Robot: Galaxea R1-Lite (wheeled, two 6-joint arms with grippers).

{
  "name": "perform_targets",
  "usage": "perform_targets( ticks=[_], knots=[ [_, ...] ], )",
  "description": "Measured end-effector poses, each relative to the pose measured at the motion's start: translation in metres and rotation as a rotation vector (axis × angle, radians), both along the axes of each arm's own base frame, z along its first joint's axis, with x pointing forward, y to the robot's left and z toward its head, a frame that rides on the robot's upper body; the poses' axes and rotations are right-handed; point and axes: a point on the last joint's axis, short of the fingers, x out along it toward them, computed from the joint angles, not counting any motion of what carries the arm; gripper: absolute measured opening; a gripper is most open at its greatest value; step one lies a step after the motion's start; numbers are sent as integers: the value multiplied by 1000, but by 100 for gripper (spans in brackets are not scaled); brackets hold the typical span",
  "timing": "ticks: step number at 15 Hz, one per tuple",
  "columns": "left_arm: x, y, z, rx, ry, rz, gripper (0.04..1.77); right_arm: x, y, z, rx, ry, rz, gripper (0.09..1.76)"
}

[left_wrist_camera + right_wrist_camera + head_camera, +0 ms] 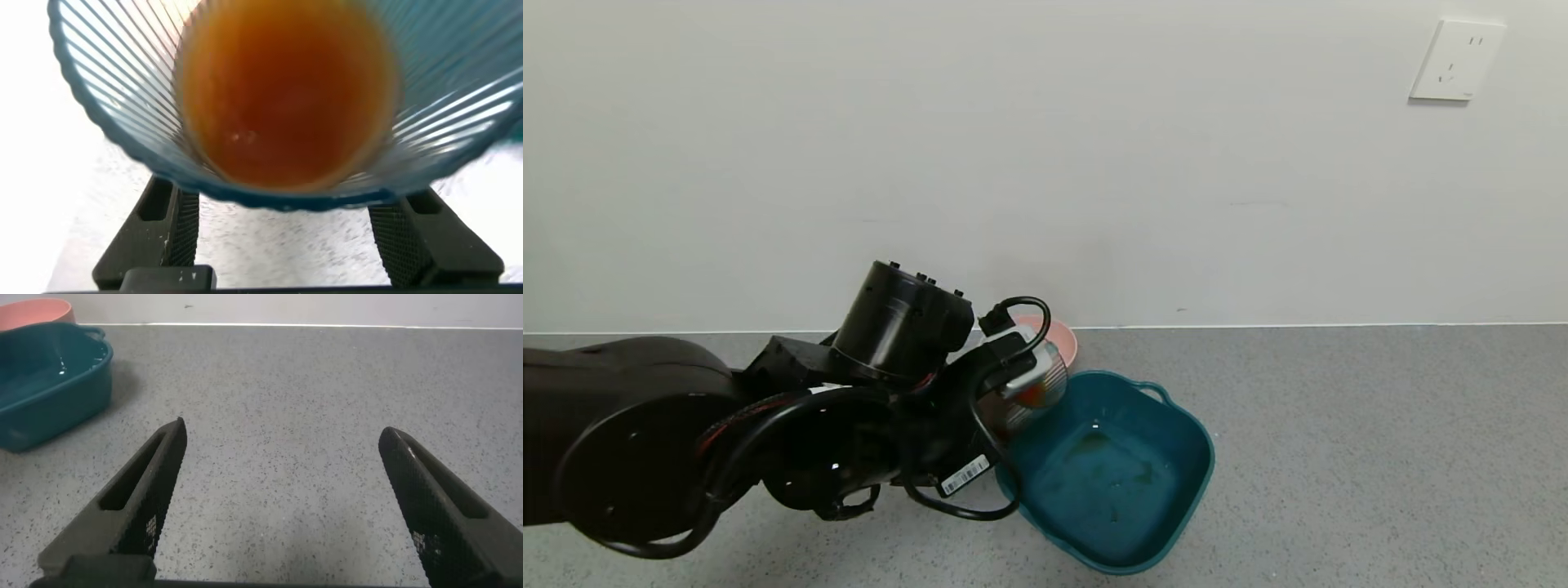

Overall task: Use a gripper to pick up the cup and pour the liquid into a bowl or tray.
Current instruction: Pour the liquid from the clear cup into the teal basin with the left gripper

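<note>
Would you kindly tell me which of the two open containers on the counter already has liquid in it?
The teal basin, directly under the tilted cup held by the left end effector; orange-brown liquid pools inside. The pink bowl behind shows none.

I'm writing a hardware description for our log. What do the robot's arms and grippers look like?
The left arm is glossy black with a cylindrical wrist, looped black cables, a barcode sticker and a small white block. Both grippers have black fingers with textured inner pads.
</note>
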Motion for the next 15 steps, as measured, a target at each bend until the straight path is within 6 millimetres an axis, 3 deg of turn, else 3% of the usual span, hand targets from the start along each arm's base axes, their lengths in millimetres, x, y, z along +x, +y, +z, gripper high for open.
perform_targets(
  ticks=[15],
  knots=[
    [25, -15, 10, 515, -121, -130, 119, 0, 0, 0, 0, 0, 0, 171]
  ],
)
